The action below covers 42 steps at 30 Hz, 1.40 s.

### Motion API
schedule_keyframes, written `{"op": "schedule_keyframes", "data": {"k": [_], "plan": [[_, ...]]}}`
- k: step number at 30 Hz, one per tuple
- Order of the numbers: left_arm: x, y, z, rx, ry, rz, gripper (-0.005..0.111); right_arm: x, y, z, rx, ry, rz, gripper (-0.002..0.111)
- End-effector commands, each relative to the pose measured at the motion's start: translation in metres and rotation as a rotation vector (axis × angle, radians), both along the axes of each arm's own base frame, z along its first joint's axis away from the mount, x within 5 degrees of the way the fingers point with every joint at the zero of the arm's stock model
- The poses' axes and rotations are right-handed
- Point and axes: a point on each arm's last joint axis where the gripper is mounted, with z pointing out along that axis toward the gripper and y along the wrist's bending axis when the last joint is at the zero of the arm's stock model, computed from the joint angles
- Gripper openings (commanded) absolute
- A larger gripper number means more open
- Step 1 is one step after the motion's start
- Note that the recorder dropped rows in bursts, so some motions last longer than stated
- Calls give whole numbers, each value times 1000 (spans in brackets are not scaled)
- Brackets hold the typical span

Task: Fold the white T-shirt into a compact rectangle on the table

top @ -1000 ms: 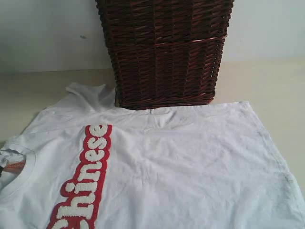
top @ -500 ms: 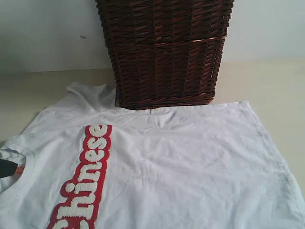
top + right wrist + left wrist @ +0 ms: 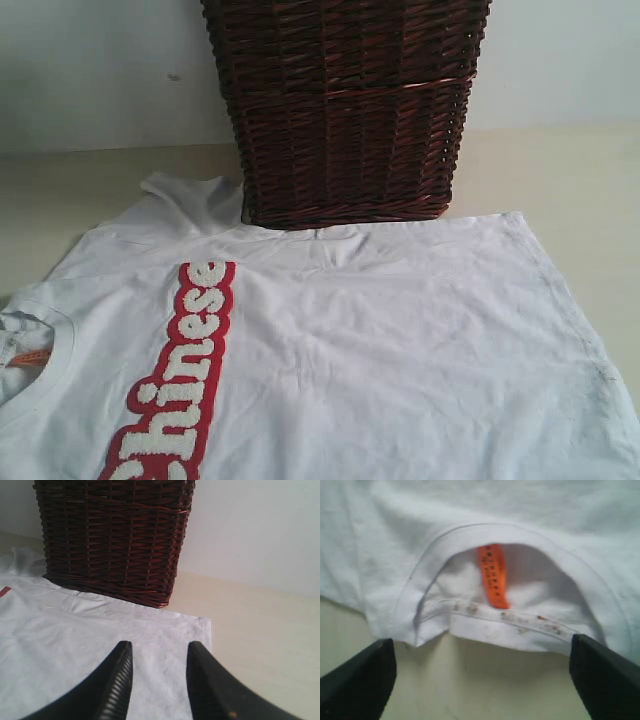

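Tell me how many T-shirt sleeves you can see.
1. The sleeve lies crumpled on the table beside the wicker basket's lower left corner in the exterior view. The second is out of frame, possibly hidden.

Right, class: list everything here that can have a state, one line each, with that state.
white T-shirt: spread flat on the table, print up, wrinkled, not yet folded.
orange tag: lying inside the open collar, in plain sight.
wicker basket: upright on the table, at the shirt's edge.
left gripper: open wide in front of the collar, holding nothing.
right gripper: open above the shirt, holding nothing.
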Motion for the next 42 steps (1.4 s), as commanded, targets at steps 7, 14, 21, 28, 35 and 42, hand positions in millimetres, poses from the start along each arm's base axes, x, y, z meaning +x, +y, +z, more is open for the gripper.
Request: {"op": "schedule_keyframes", "data": {"k": [7, 14, 21, 28, 35, 42], "plan": [[21, -2, -26, -73, 199, 8, 90, 0, -1, 0, 2, -11, -8, 37], [28, -18, -36, -8, 158, -109, 90, 0, -1, 0, 2, -11, -8, 37], [23, -23, -58, 75, 187, -198, 90, 0, -1, 0, 2, -11, -8, 37], [16, -24, -68, 88, 184, -226, 90, 0, -1, 0, 2, -11, -8, 37], [5, -26, -80, 111, 164, -257, 66, 0, -1, 0, 2, -11, -8, 37], [6, -27, -84, 115, 121, -222, 6, 0, -1, 0, 2, -11, -8, 37]]}}
